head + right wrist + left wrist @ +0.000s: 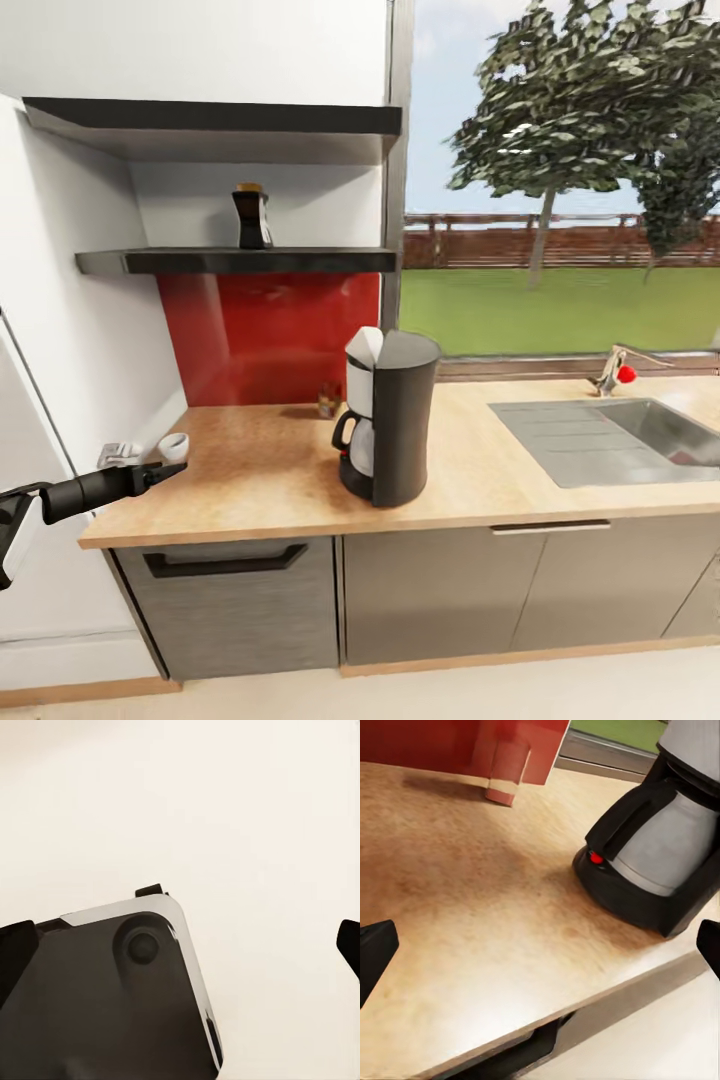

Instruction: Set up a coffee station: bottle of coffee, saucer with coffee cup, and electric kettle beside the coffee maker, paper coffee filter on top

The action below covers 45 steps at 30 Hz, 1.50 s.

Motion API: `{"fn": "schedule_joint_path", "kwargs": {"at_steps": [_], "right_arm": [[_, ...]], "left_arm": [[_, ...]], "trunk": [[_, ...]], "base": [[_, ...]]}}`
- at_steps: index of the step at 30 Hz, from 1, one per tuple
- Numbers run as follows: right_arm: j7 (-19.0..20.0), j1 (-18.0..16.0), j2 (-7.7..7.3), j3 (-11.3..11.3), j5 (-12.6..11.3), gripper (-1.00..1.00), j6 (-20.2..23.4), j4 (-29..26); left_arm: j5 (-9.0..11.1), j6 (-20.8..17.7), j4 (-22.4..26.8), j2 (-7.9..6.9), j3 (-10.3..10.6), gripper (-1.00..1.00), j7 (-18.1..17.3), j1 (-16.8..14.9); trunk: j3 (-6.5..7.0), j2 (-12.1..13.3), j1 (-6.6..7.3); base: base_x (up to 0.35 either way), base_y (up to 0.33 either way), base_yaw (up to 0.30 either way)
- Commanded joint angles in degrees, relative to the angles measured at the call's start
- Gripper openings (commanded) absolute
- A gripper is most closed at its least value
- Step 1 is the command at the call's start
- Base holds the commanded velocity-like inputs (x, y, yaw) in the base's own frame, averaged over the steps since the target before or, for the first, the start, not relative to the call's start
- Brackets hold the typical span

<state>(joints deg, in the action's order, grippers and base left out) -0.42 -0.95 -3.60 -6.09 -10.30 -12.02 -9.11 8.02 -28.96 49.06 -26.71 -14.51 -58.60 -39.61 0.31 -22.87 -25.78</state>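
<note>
Two items matter: black coffee maker [388, 418] stays on wooden desk [270, 480]; dark coffee bottle [251, 216] waits on shelf [240, 262]. Left gripper [540, 945] jaws spread, empty, approaching.

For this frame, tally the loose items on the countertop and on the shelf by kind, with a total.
Coffee maker: 1
Coffee bottle on the shelf: 1
White cup at the counter's left end: 1
Small brown item by the red backsplash, too small to identify: 1
Total: 4
</note>
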Motion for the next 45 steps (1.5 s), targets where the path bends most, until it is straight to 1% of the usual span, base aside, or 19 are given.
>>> {"fn": "schedule_joint_path", "kwargs": {"at_steps": [1, 12, 22, 24, 25, 26, 29, 30, 32, 33, 35, 37, 39, 40, 41, 42, 43, 44, 45], "right_arm": [[0.06, -0.02, 0.00, -0.05, -0.42, 1.00, -0.20, 0.05], [0.06, -0.02, 0.00, -0.06, -0.42, 1.00, -0.20, 0.05], [0.06, -0.02, 0.01, -0.11, -0.42, 1.00, -0.20, 0.05], [0.06, -0.02, 0.02, -0.19, -0.49, 1.00, -0.20, 0.05], [0.06, -0.02, 0.01, -0.21, -0.50, 1.00, -0.20, 0.05], [0.06, -0.02, 0.00, -0.20, -0.51, 1.00, -0.20, 0.05], [0.06, -0.02, 0.00, -0.16, -0.51, 1.00, -0.20, 0.05], [0.06, -0.02, 0.00, -0.14, -0.51, 1.00, -0.20, 0.05], [0.06, -0.02, 0.00, -0.09, -0.49, 1.00, -0.20, 0.05], [0.06, -0.02, 0.00, -0.09, -0.48, 1.00, -0.20, 0.05], [0.06, -0.02, 0.00, -0.07, -0.48, 1.00, -0.20, 0.07], [0.06, -0.02, 0.00, -0.06, -0.48, 1.00, -0.20, 0.12], [0.06, -0.02, 0.00, -0.01, -0.45, 1.00, -0.20, 0.13], [0.06, -0.02, 0.00, 0.01, -0.44, 1.00, -0.20, 0.15], [0.06, -0.02, 0.00, 0.01, -0.44, 1.00, -0.20, 0.17], [0.06, -0.02, 0.00, 0.02, -0.43, 1.00, -0.20, 0.19], [0.08, -0.02, 0.00, 0.02, -0.43, 1.00, -0.20, 0.21], [0.08, -0.02, 0.00, 0.02, -0.43, 1.00, -0.20, 0.21], [0.14, -0.02, 0.07, 0.09, -0.43, 1.00, -0.13, 0.23]], "left_arm": [[0.25, -0.49, -0.01, 0.00, -0.05, 1.00, -0.11, -0.03], [0.64, -0.57, -0.01, -0.01, -0.33, 1.00, -0.11, -0.03], [0.78, -0.58, -0.13, 0.09, -0.33, 1.00, 0.01, -0.03], [0.55, -0.61, 0.00, 0.44, -0.12, 1.00, 1.39, -0.29], [0.57, -0.64, 0.21, 1.21, 0.04, 1.00, 3.07, -0.59], [0.49, -0.66, 0.68, 2.39, 0.17, 1.00, 4.60, -0.75], [0.20, -1.10, 5.04, 6.62, 0.57, 1.00, 11.39, -2.20], [0.19, -1.22, 6.01, 7.12, 0.61, 1.00, 12.55, -2.57], [0.23, -2.01, 10.00, 8.40, 0.78, 1.00, 16.14, -4.26], [0.28, -2.48, 10.97, 8.58, 0.80, 1.00, 16.70, -4.78], [0.44, -4.98, 13.60, 8.94, 0.84, 1.00, 17.77, -6.76], [0.63, -13.01, 16.96, 9.26, 0.88, 1.00, 18.60, -12.79], [0.71, -17.55, 17.70, 9.58, 0.88, 1.00, 18.81, -17.70], [0.66, -19.18, 17.66, 9.96, 0.90, 1.00, 18.91, -20.23], [0.60, -19.85, 17.59, 10.22, 0.95, 1.00, 18.98, -21.46], [0.47, -21.04, 17.44, 10.76, 1.17, 1.00, 19.13, -23.87], [0.35, -22.83, 17.02, 11.44, 1.71, 1.00, 19.46, -27.23], [0.33, -23.49, 16.76, 11.60, 1.92, 1.00, 19.59, -28.31], [0.33, -27.21, 12.48, 12.27, 2.96, 1.00, 20.13, -35.92]], "trunk": [[-0.03, -0.05, 0.00], [-0.03, -0.05, 0.00], [-0.03, -0.05, 0.00], [-0.03, -0.05, 0.00], [-0.03, -0.05, 0.00], [-0.03, -0.05, 0.00], [-0.03, -0.05, 0.00], [-0.03, -0.05, 0.00], [-0.03, -0.05, 0.00], [-0.03, -0.05, 0.00], [-0.03, -0.05, 0.00], [-0.03, -0.05, 0.00], [-0.03, -0.05, 0.00], [-0.03, -0.05, 0.00], [-0.03, -0.05, 0.00], [-0.03, -0.05, 0.00], [-0.03, -0.05, 0.00], [-0.03, -0.05, 0.00], [-0.03, -0.05, 0.00]], "base": [[-0.219, -0.204, 0.011], [-0.223, -0.177, 0.002], [-0.021, -0.011, 0.034], [0.000, 0.000, 0.229], [0.000, 0.000, 0.220], [0.000, 0.000, 0.147], [0.000, 0.000, 0.064], [0.000, 0.000, 0.031], [0.000, 0.000, 0.016], [0.000, 0.000, 0.010], [0.000, 0.000, 0.006], [0.000, 0.000, 0.002], [0.000, 0.000, 0.000], [0.000, 0.000, 0.000], [0.000, 0.000, 0.000], [0.000, 0.000, 0.000], [0.000, 0.000, 0.000], [0.000, 0.000, 0.000], [0.000, 0.000, 0.000]]}}
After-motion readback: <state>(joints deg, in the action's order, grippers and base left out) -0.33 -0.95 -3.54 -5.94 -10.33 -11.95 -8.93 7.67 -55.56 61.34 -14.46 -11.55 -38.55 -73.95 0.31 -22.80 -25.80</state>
